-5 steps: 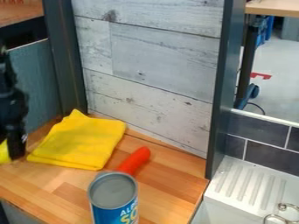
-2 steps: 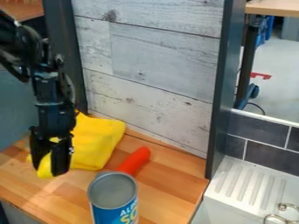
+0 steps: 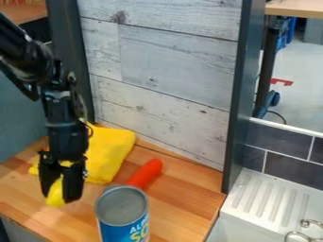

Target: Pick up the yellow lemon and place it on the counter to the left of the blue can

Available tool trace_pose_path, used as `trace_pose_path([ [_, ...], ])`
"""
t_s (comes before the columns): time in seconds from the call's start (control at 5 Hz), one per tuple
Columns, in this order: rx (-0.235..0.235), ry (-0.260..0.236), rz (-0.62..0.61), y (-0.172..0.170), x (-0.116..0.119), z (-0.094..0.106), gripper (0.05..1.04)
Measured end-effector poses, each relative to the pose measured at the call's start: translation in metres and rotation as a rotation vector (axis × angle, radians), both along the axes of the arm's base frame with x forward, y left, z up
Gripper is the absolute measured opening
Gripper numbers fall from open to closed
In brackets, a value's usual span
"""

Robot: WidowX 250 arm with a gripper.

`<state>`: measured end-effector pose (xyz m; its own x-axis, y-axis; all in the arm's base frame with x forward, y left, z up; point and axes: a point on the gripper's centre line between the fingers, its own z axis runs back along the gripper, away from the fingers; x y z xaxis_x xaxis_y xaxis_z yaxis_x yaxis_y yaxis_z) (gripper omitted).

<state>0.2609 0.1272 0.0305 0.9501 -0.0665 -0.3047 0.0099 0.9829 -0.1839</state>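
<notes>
At the left of the surface (image 3: 183, 188), with 12 o'clock taken as the top of the view, the gripper (image 3: 60, 194) hangs fingers-down from an arm (image 3: 58, 111) entering at 11 o'clock. The fingers are part-closed, held apart by the yellow item (image 3: 55, 194) gripped between them. The item's long axis appears to run close to the line of the fingers, from about 1 o'clock above to 7 o'clock below, its lower end reaching slightly past the tips. Its type cannot be confirmed; nor can it be established whether that end touches the surface.

The yellow cloth (image 3: 112, 150) lies at 1 to 2 o'clock from the fingers, partly behind them. The can (image 3: 122, 208) stands upright, just beside the gripper at between 3 and 4 o'clock. The orange item (image 3: 146, 173) lies between 2 and 3 o'clock, its near end hidden by the can. The sink (image 3: 249, 201) is well apart, at 3 o'clock.
</notes>
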Motion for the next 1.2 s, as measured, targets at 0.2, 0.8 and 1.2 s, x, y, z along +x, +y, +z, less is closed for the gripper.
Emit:
trace_pose_path([
  [0.2,-0.013,0.032,0.008,-0.007,0.0,-0.011,0.806],
  [0.8,-0.01,0.057,0.024,-0.024,0.003,-0.025,0.806],
  [1.2,-0.014,0.071,0.04,-0.023,0.003,-0.026,0.853],
])
